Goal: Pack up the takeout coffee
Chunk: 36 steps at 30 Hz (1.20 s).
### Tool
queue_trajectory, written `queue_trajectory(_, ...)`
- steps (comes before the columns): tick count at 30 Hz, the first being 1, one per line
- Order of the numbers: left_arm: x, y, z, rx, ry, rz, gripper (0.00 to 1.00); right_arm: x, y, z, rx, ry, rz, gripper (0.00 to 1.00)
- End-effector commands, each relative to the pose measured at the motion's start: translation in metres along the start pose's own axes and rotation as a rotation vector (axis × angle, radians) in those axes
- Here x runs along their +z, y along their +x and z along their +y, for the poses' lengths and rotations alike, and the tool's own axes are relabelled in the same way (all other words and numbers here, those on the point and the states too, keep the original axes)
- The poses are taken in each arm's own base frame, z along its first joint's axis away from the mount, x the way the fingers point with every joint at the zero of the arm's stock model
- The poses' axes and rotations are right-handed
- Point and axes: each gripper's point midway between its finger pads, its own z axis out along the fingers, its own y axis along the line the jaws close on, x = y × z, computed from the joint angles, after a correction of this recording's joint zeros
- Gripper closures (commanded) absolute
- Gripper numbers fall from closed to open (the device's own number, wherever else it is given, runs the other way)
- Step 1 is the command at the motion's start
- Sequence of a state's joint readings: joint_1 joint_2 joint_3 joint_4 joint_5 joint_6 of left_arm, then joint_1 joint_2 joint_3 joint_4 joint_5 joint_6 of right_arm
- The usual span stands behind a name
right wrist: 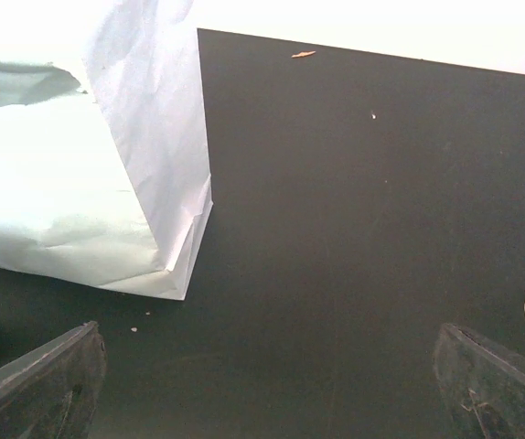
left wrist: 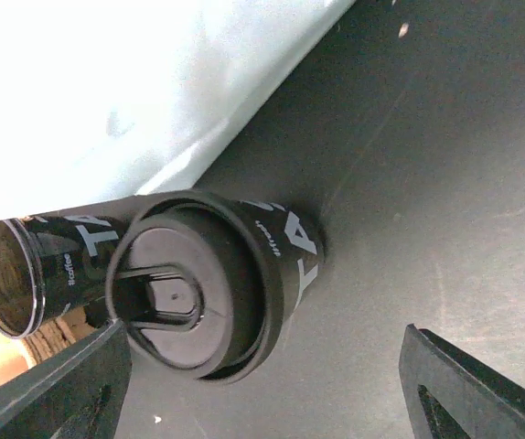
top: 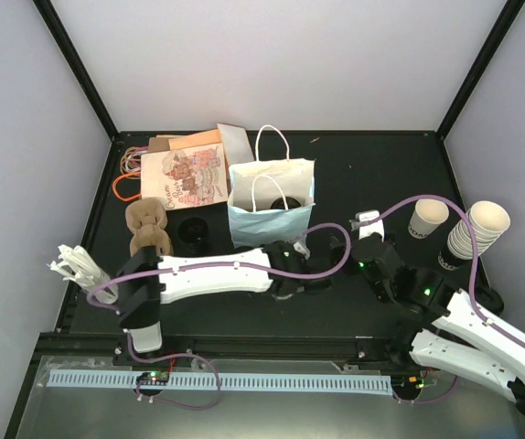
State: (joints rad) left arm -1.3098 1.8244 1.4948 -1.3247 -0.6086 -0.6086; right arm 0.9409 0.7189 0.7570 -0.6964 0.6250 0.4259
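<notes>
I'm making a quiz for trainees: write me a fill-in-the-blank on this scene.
1. The coffee has a ___ lid.
2. It stands beside, not inside, the handled paper ___.
3. The left gripper and the right gripper are both ___.
4. The stacked cups stand on the robot's ___ side.
Missing words: black; bag; open; right.

A robot lab cell: plain white walls [top: 281, 55] and black frame posts [top: 75, 69] box in the black desk [top: 372, 165] ahead of the fingers [right wrist: 34, 384]; cabled arms [top: 208, 273] behind.
</notes>
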Motion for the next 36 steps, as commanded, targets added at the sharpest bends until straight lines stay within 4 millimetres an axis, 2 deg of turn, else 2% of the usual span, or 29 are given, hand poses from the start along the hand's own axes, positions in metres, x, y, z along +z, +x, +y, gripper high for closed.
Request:
queue_trajectory(1, -0.039, -0.017, 0.014, -0.097, 0.127, -0.105, 0.16, -0.004, -0.016, 0.004, 0.036, -0.015, -0.043, 0.00)
queue_trajectory(7, -0.045, -0.015, 0.036, -0.243, 0.306, -0.156, 0.16, 0.000, -0.014, 0.009, 0.035, -0.029, -0.024, 0.00)
queue_trajectory(11, -0.045, -0.006, 0.070, -0.360, 0.356, -0.184, 0.16, 0.000, -0.017, 0.014, 0.040, -0.055, -0.030, 0.00)
queue_trajectory(13, -0.045, 0.000, 0.086, -0.418, 0.378, -0.200, 0.16, -0.001, -0.017, 0.024, 0.038, -0.106, -0.025, 0.00)
queue_trajectory(16, -0.047, 0.008, 0.110, -0.510, 0.426, -0.259, 0.16, -0.002, -0.014, 0.051, 0.012, -0.245, 0.007, 0.00)
queue_trajectory(21, -0.048, 0.019, 0.140, -0.634, 0.479, -0.363, 0.14, 0.002, -0.012, 0.086, -0.041, -0.367, 0.105, 0.00)
queue_trajectory(29, -0.028, 0.030, 0.151, -0.724, 0.575, -0.367, 0.12, 0.012, -0.011, 0.145, -0.129, -0.538, 0.206, 0.00)
queue_trajectory(32, -0.021, 0.036, 0.153, -0.758, 0.599, -0.371, 0.02, 0.017, -0.012, 0.160, -0.186, -0.545, 0.240, 0.00)
queue_trajectory(36, -0.017, 0.043, 0.161, -0.793, 0.607, -0.389, 0.01, 0.028, -0.001, 0.182, -0.278, -0.559, 0.313, 0.00)
